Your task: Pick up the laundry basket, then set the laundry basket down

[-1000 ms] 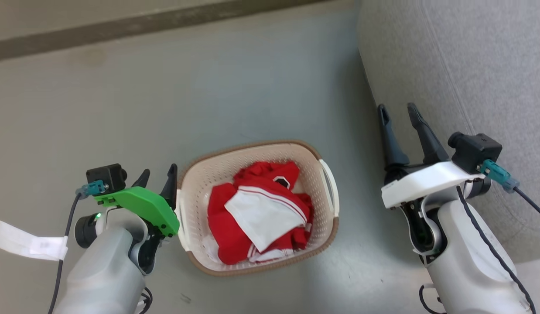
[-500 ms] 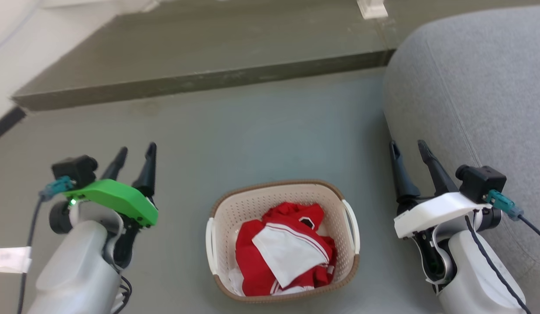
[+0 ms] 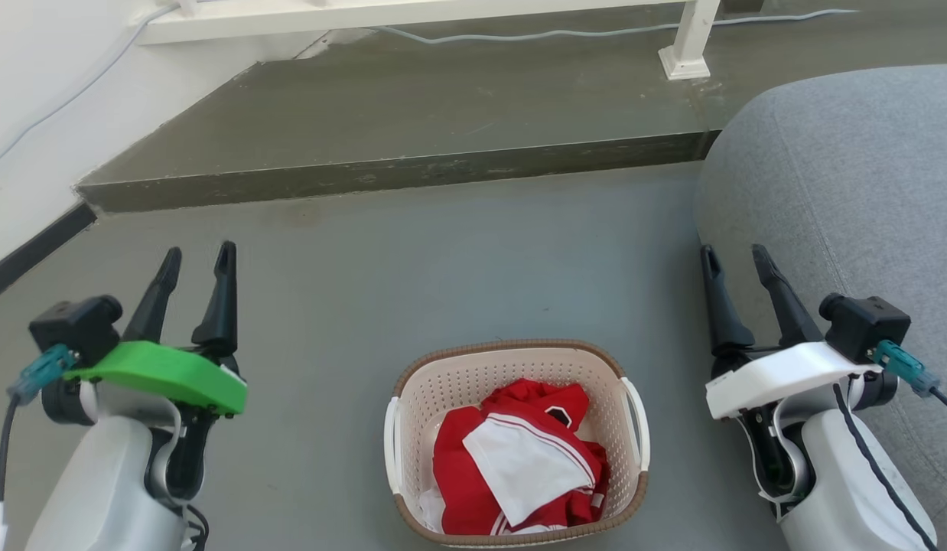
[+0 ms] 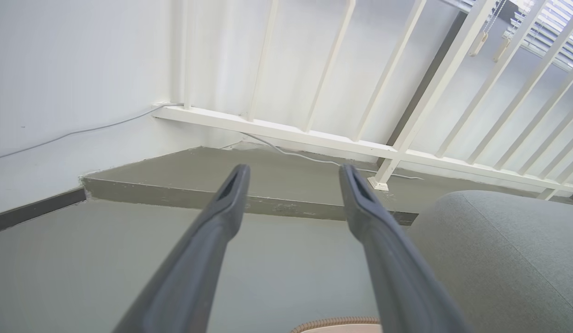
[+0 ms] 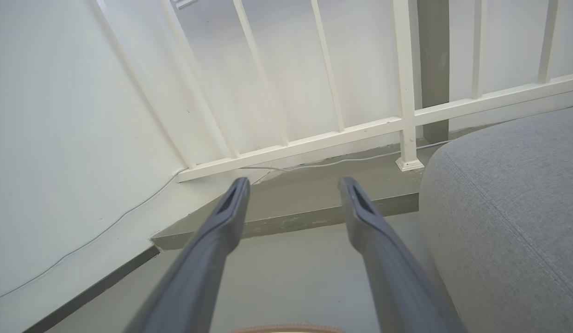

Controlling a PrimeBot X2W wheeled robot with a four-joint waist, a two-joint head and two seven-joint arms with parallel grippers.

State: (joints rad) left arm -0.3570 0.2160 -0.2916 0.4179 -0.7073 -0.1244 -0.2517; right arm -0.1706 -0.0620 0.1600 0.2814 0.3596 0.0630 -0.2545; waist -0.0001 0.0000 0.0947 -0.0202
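Two claws, both released and empty | laundry basket (image 3: 512, 346) sits on the floor (image 3: 443, 252) between them, below and behind their tips | left handle (image 3: 390, 444) faces left claw (image 3: 200, 251), right handle (image 3: 640, 428) faces right claw (image 3: 732, 251) | right claw looks nearer

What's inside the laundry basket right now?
The laundry basket holds crumpled red clothing with white stripes and a white panel on top, plus white cloth at its near-left corner. The pile covers the basket's floor, so anything beneath cannot be seen.
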